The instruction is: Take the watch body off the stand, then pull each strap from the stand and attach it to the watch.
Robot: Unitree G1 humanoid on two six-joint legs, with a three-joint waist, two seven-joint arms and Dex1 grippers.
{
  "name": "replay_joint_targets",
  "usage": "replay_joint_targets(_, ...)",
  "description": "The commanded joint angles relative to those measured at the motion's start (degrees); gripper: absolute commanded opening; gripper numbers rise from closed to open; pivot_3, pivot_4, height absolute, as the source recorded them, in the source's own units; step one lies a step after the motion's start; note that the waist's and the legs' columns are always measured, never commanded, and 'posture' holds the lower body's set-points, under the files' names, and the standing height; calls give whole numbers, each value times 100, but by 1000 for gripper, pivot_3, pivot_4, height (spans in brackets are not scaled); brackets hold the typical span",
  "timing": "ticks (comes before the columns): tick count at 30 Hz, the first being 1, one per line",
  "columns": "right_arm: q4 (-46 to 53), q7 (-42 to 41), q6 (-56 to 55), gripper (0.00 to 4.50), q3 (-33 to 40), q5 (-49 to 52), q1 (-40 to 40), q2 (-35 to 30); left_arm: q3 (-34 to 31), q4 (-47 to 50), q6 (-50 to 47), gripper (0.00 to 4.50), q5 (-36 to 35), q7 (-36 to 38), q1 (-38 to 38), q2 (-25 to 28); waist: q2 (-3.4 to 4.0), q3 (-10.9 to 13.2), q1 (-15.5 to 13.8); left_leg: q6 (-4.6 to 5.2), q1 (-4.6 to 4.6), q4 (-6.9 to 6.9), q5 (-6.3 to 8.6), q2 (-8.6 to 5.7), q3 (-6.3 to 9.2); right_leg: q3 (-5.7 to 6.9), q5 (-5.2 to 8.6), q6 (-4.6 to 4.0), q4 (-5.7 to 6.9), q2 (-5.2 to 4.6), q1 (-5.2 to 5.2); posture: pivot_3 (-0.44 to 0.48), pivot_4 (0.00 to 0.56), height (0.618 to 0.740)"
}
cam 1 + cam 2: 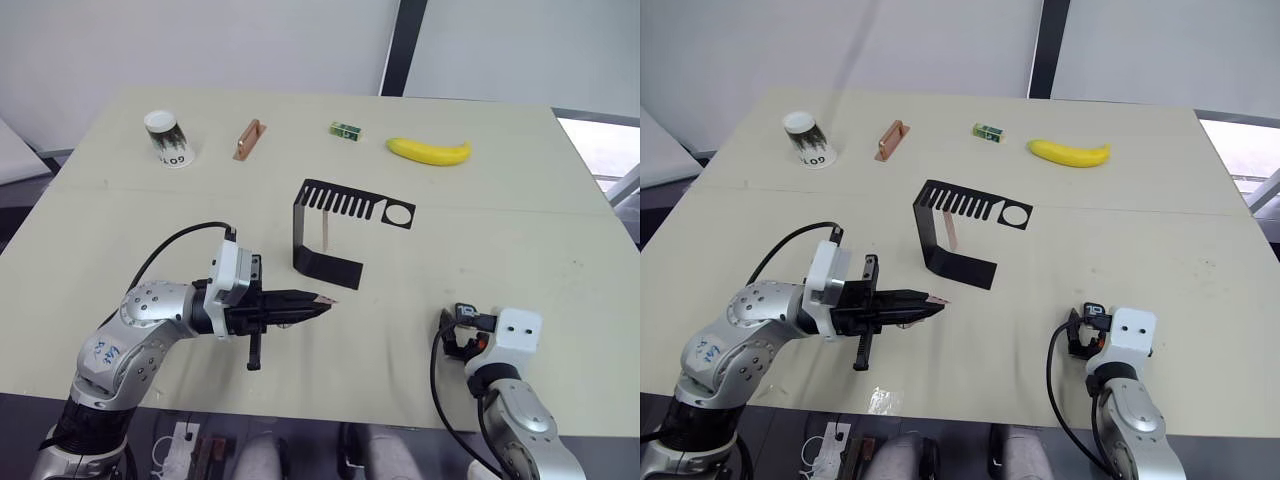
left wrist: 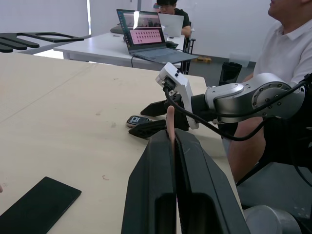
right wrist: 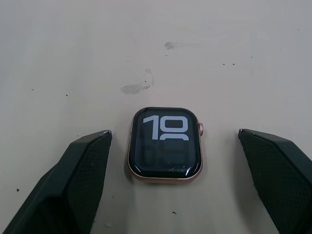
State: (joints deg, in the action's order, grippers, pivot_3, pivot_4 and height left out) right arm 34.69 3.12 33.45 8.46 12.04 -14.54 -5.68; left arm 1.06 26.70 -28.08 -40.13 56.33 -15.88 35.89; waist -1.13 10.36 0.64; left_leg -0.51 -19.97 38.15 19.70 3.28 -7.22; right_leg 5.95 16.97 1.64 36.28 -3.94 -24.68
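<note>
The watch body [image 3: 165,145] lies face up on the counter [image 3: 234,53], between the two spread fingers of the right pincer [image 3: 185,187], touching neither. It looks small, rigid and smooth-sided with a glass face, so I judge it light but slippery and easy to scratch; the straight metal edges are the place to grip, clear of the crown.

The left pincer [image 1: 322,303] is clenched on one pink strap [image 2: 170,122], held by its end (thin and floppy, so it will likely droop). Ahead of that pincer stands the stand [image 1: 330,232], with the second strap [image 1: 326,234] hanging from its slotted top.
</note>
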Motion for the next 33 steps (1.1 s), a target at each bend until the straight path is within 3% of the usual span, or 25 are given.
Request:
replay_joint_targets(1, -155, -82, 71, 4419, 21, 50, -26, 48, -11, 263, 68, 0, -30, -35, 29, -33, -4, -2, 19, 0, 0, 0, 0, 0, 0, 0, 0, 0, 1, 0, 0, 0, 150, 740)
replay_joint_targets(13, -339, -173, 103, 4419, 5, 91, 78, 30, -42, 247, 108, 0, -4, -56, 45, -12, -14, -8, 94, -3, 1, 1, -2, 0, 5, 0, 0, 0, 7, 0, 2, 0, 150, 740)
replay_joint_targets(19, -403, -197, 93, 1648, 6, 77, 98, 33, -56, 199, 137, 0, 11, -36, 8, -1, -15, -9, 95, -3, 3, 1, -2, 1, 6, -1, 1, -2, 10, 0, 2, 0, 150, 740)
replay_joint_targets(28, -440, -283, 3, 1598, 28, 104, 120, -12, -85, 112, 169, 0, 41, 2, -46, 30, -15, -9, 99, -3, 8, 0, -2, 1, 4, -3, 1, -2, 11, 0, 3, 0, 150, 740)
replay_joint_targets(33, -149, -1064, -23, 1598, 345, 718, 324, -469, -148, 37, 207, 0, 79, 45, -112, 84, -14, -8, 96, -3, 8, 0, -2, 0, 4, -3, 1, -2, 11, 0, 3, 0, 150, 740)
